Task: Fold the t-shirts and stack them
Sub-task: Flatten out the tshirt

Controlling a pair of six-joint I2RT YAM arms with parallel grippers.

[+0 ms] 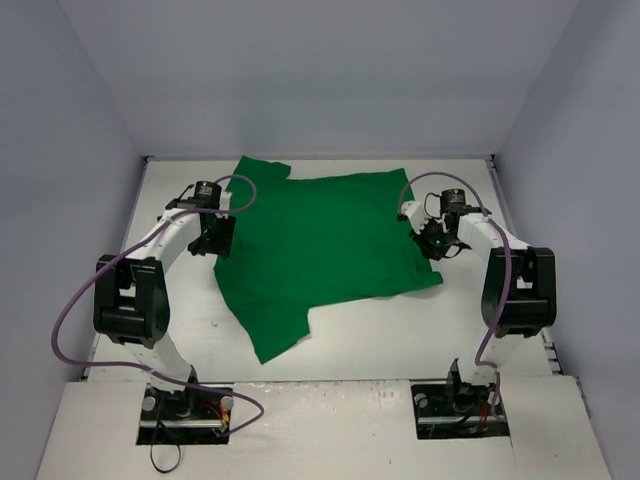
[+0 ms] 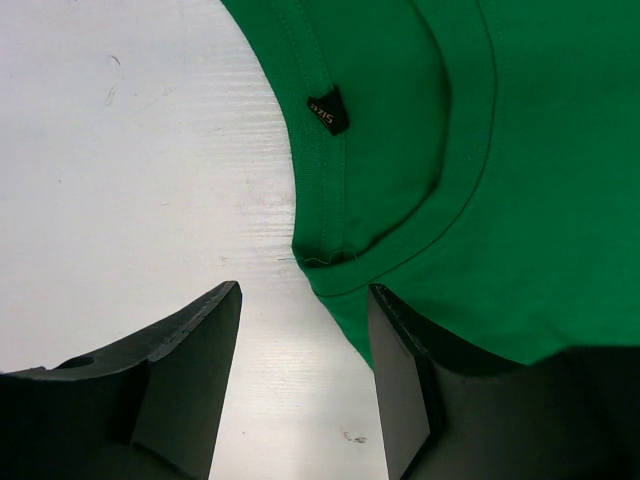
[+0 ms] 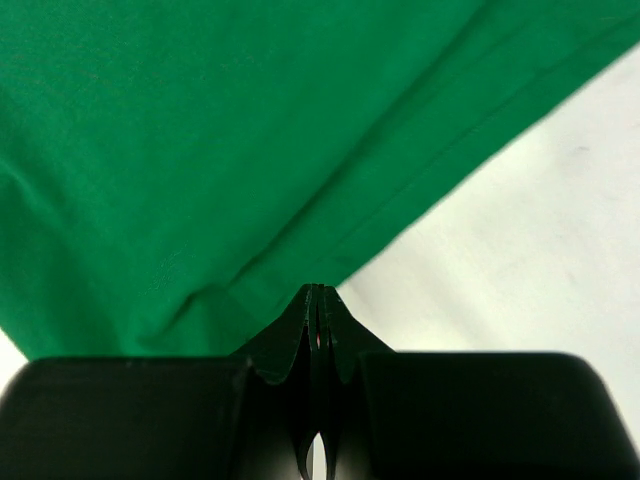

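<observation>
The bright-green t-shirt [image 1: 320,240] lies spread on the white table, one sleeve pointing toward the near edge. My left gripper [image 1: 214,240] is open at the shirt's left edge. In the left wrist view [image 2: 305,292] its right finger [image 2: 405,370] rests over the cloth by the collar [image 2: 400,215] and its left finger over bare table. A small black size tag [image 2: 328,110] sits inside the neckline. My right gripper [image 1: 438,244] is at the shirt's right edge. In the right wrist view [image 3: 318,292] its jaws are pressed together on the hem [image 3: 400,190].
The white table [image 1: 400,330] is boxed in by grey walls on the left, back and right. Purple cables loop off both arms. A raised white ledge [image 1: 320,410] holds the arm bases at the near edge.
</observation>
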